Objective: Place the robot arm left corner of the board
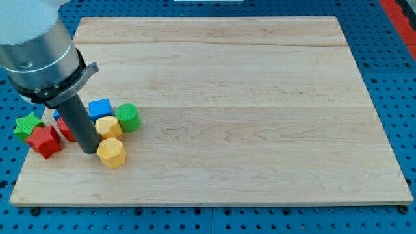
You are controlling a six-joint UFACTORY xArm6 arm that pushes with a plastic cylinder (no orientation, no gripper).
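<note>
My tip (89, 151) rests on the wooden board (227, 97) near its lower left, in the middle of a cluster of blocks. A yellow hexagonal block (112, 153) lies just right of the tip. A second yellow block (108, 127) sits above it. A blue cube (100, 108) and a green cylinder (128, 117) lie further up and right. A red star-shaped block (45, 141) and a green star-shaped block (28, 125) lie to the tip's left. Another red block (65, 129) and a blue one (57, 114) are partly hidden behind the rod.
The arm's grey body (36, 52) fills the view's top left corner and hides that part of the board. A blue perforated table (390, 78) surrounds the board.
</note>
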